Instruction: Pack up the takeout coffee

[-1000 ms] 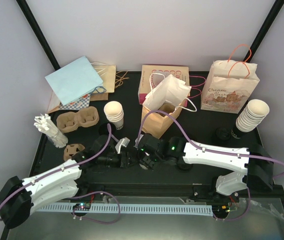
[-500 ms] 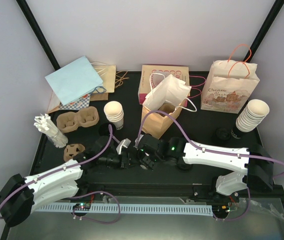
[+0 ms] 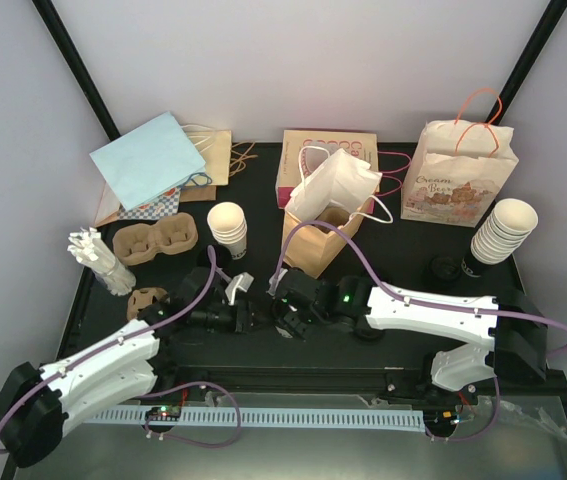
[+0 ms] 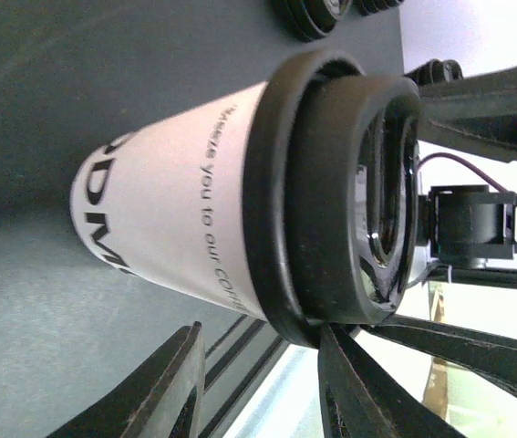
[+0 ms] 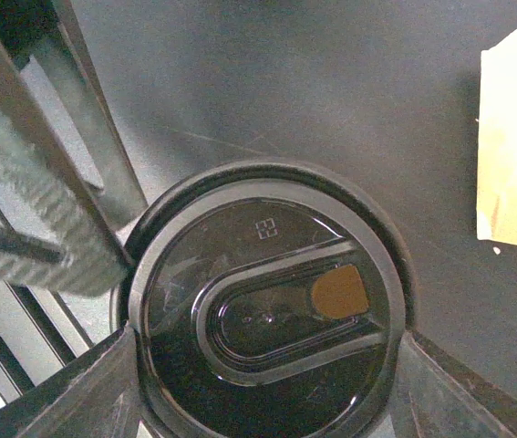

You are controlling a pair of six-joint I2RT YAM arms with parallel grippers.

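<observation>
**A:** How far along is the coffee?

**B:** The paper cup (image 4: 176, 201) stands at the near middle of the bench (image 3: 413, 250), and its black lid (image 5: 267, 301) sits on the rim. I'd call capping done, or at its last press. All the packing is left.

**A:** And the hands?

**B:** The right hand (image 5: 267, 339) is over the top, clamped on the black lid from both sides. The left hand (image 4: 258, 360) is at the cup's nine o'clock, fingers part-way apart. One tip is against the lid's edge and there is nothing between them.

**A:** Where would it go?

**B:** My guess is the open brown paper bag (image 3: 313, 245), near at one o'clock. The pulp carrier (image 3: 155, 242) is another candidate, well apart at ten o'clock.

**A:** Anything in the way?

**B:** A white paper bag (image 3: 338, 185) leans over the brown bag's mouth and its handles loop across, so the opening looks tight. A stack of cups (image 3: 228, 228) stands at eleven o'clock, close to a lift toward the carrier. The two hands also crowd each other at the cup. A second cup stack (image 3: 503, 232) and spare lids (image 3: 453, 268) at three o'clock are well clear.
</observation>
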